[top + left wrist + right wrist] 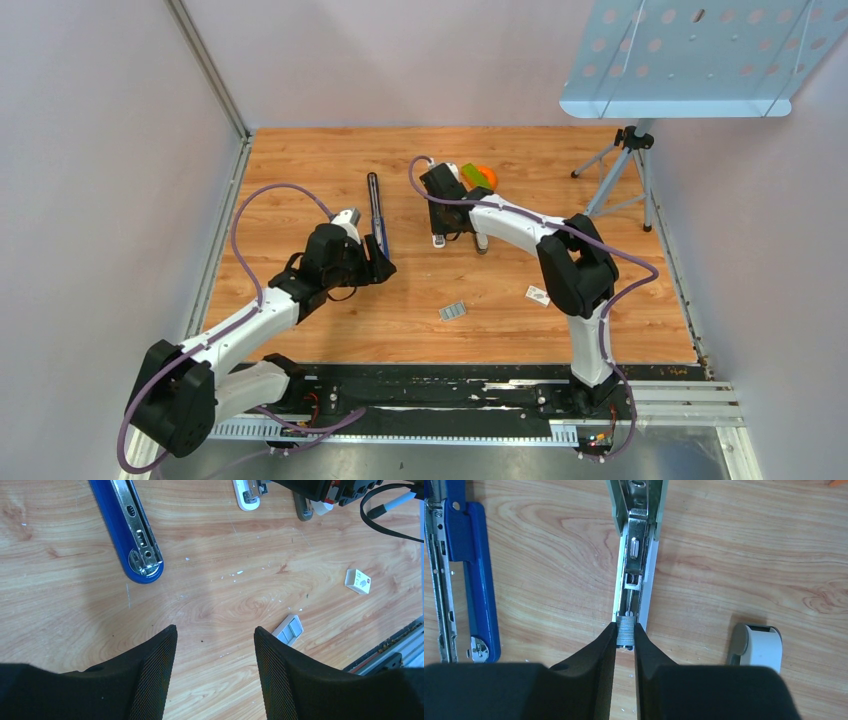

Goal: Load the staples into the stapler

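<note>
- A block of staples (pixel 453 312) (pixel 288 629), silvery-grey and ribbed, lies loose on the wooden table (pixel 330 320), nearest the arm bases and between the two arms.
- A small white box (pixel 538 295) (pixel 358 581) lies to its right, well apart. It bears a dark printed mark too small to read.
- The left gripper (pixel 385 262) (pixel 215 628) hangs over bare wood with its jaws wide apart and nothing between them.
- A blue stapler (pixel 375 205) (pixel 132 530) (pixel 459 580) lies opened flat just beyond it, metal rail upward. No lettering on it can be made out.
- The right gripper (pixel 440 228) (pixel 626 630) is pinched narrow on a short strip of staples (pixel 626 632).
- That strip sits at the near end of the metal channel of an open grey-green stapler (pixel 636 540), in line with it. Whether it has entered the channel cannot be told.
- A white and grey stapler (pixel 481 243) (pixel 756 647) rests just to the right.
</note>
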Action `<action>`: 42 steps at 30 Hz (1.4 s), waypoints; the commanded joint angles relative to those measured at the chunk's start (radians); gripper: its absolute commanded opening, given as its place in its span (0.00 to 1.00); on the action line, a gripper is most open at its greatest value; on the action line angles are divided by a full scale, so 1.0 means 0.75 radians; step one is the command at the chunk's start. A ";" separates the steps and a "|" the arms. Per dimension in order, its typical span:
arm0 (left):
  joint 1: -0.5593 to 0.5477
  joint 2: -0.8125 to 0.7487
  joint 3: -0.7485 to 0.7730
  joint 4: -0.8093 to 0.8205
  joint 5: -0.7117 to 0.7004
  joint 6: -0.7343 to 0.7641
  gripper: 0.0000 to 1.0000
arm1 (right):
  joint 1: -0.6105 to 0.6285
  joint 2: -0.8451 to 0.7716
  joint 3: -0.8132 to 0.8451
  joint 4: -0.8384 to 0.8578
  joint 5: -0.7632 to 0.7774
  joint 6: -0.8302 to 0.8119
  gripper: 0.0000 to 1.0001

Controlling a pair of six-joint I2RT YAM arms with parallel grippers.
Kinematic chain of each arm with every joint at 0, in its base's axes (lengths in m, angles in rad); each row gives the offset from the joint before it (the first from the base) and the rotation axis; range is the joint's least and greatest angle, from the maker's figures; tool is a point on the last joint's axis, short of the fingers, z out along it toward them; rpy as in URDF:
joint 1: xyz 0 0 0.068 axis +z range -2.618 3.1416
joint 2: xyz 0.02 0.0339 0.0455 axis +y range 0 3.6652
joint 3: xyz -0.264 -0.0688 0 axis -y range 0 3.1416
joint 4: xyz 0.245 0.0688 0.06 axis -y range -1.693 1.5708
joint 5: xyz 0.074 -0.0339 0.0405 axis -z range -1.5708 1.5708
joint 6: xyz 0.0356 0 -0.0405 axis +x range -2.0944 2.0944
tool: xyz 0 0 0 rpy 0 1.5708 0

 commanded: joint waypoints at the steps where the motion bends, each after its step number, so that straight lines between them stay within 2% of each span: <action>1: 0.018 -0.019 0.007 -0.027 -0.009 0.030 0.61 | 0.020 0.029 0.032 -0.005 0.029 0.004 0.20; 42: 0.030 -0.017 -0.009 -0.019 -0.012 0.028 0.61 | 0.017 0.067 0.022 0.006 0.016 0.045 0.20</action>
